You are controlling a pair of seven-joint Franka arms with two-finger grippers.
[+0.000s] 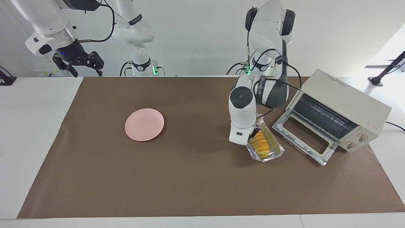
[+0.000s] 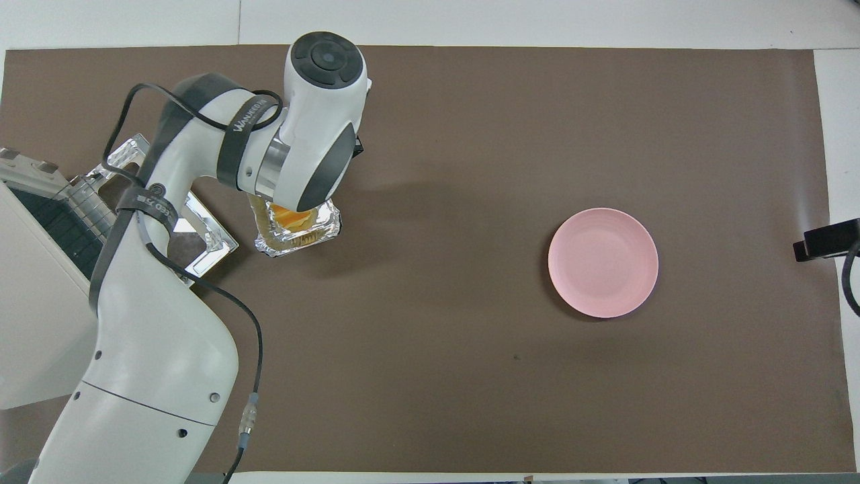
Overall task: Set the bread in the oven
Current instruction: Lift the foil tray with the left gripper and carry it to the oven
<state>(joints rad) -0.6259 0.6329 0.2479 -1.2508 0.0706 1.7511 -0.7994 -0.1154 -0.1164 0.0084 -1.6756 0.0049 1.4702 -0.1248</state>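
My left gripper [image 1: 253, 135] hangs over the brown mat [image 1: 190, 183], just in front of the open door [image 1: 303, 139] of the oven [image 1: 345, 101]. Its jaws are pressed together and they pinch the rim of the foil tray [image 1: 275, 152] at the middle of a long side. The tray is tilted, and I cannot tell if its low end touches the mat.

The bread [image 1: 261, 146] lies inside the tray, directly below the jaws. In the facing view it runs from the jaws toward about 5 o'clock. Whether the jaws also touch the bread itself I cannot tell. In the overhead view my wrist covers most of it, and only a small orange part [image 2: 290, 216] shows at about 6 o'clock from the wrist, with the tray's end [image 2: 299, 235] around it.

The oven stands at the left arm's end of the counter [image 1: 34, 133], and its wire rack [image 1: 319, 115] is visible inside.

The pink plate [image 1: 144, 124] lies well apart, toward the right arm's end.

My right gripper [image 1: 83, 65] waits raised over the counter's edge near its base, with the jaws spread and holding nothing.
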